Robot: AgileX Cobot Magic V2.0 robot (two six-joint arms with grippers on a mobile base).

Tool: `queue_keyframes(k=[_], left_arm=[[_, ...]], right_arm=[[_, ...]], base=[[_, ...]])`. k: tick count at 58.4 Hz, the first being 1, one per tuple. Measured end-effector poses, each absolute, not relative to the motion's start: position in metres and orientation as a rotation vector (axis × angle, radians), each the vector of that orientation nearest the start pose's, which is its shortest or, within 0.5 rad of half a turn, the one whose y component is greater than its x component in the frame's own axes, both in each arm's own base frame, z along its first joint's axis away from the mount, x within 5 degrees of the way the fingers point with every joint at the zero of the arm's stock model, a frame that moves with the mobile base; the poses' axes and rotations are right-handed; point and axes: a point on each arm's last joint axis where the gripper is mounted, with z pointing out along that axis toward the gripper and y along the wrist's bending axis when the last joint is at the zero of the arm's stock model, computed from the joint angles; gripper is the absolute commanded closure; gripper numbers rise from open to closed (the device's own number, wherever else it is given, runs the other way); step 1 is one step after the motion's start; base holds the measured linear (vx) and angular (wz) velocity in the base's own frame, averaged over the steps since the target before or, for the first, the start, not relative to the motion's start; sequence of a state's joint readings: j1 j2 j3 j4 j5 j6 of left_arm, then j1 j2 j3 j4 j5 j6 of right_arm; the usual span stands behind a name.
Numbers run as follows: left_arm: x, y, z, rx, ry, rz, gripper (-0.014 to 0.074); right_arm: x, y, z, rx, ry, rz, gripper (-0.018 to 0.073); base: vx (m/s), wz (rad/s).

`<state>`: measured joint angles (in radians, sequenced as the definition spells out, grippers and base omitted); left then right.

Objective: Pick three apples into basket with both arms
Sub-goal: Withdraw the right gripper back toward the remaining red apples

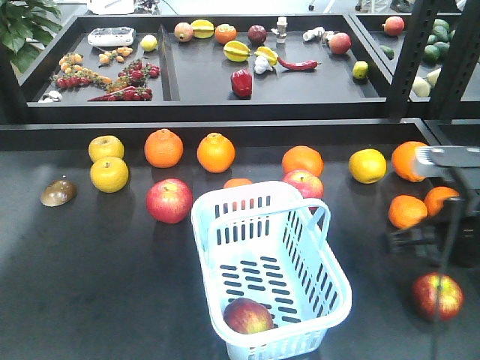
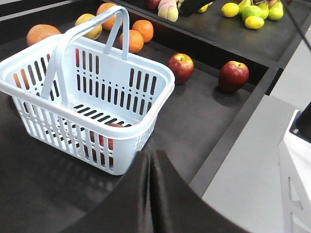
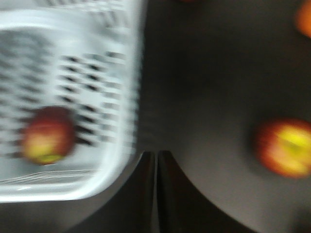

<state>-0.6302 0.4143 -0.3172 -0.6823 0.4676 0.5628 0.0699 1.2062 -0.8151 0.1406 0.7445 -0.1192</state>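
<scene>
Basket apple (image 1: 247,315) lies inside the basket (image 1: 225,225), on the slotted bottom at the near corner. The right wrist view is blurred: basket apple (image 3: 47,136) sits up and left of the right gripper (image 3: 155,158), with the basket wall between them. Its jaws are pressed together with nothing in them. Right apple (image 3: 285,147) is on bare surface to that gripper's right, apart from it.

Left gripper (image 2: 151,158) has its jaws closed and empty, tips just short of the basket's near corner. From there the fruit inside shows through the slots and a little over the near rim. Beyond the basket are a red apple (image 2: 181,68) and a darker apple (image 2: 233,76), the darker one near the surface edge (image 2: 233,136).

Front view: left apple (image 1: 169,200) is just beside the basket's left rim and rear apple (image 1: 303,184) just behind the basket. Right apple (image 1: 437,295) is apart from it, below the right arm (image 1: 450,161). Oranges (image 1: 216,152) and yellow fruits (image 1: 109,174) line the back. There is open surface (image 1: 90,285) front left.
</scene>
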Motion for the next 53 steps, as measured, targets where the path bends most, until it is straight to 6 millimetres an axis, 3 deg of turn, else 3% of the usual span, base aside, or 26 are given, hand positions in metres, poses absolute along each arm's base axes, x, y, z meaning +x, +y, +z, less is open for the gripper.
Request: queue_keyframes(k=[11,23,31,38,53], left_arm=[[0.057,-0.073,0.259,0.747,1.867,-0.733,0.0602],[0.057,-0.073,0.259,0.747,1.867,-0.733,0.0602],[0.057,-0.073,0.259,0.747,1.867,-0.733,0.0602],[0.057,-0.073,0.259,0.747,1.867,-0.733,0.0602],[0.057,-0.073,0.259,0.747,1.867,-0.733,0.0602]], right_arm=[[0.231,-0.012,0.258,0.030,2.677,-0.049,0.0419],[0.255,-0.032,0.231,0.094,2.805,-0.079,0.0075],[0.277,-0.041,0.210,0.073,2.926,-0.125,-0.0095],[0.293,-0.044,0.197,0.087,2.984,-0.139,-0.0135],[0.329,-0.050,0.184,0.121,3.001,-0.144,-0.0097]], base=[[0.00,0.00],[0.00,0.00],[0.00,0.00],[0.00,0.00],[0.00,0.00]])
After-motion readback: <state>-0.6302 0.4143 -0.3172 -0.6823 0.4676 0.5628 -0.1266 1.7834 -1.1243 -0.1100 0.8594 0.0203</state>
